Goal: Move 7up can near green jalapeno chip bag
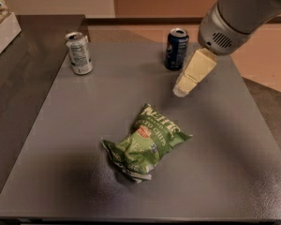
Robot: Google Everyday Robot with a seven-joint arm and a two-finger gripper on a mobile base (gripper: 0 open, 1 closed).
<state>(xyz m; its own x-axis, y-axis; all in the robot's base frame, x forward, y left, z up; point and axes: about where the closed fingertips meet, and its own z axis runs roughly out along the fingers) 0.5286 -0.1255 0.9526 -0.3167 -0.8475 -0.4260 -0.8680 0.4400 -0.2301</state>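
Observation:
The 7up can (79, 53) stands upright at the far left of the grey table (234, 172), silver-white with a print panel. The green jalapeno chip bag (145, 142) lies crumpled near the table's middle. My gripper (180, 91) hangs above the table on the right of centre, its cream fingers pointing down-left. It is far to the right of the 7up can, above and right of the bag, and holds nothing that I can see.
A dark blue Pepsi can (176, 48) stands upright at the far middle, just left of my gripper's arm (239, 18). A white box (2, 25) sits on the dark counter at the far left.

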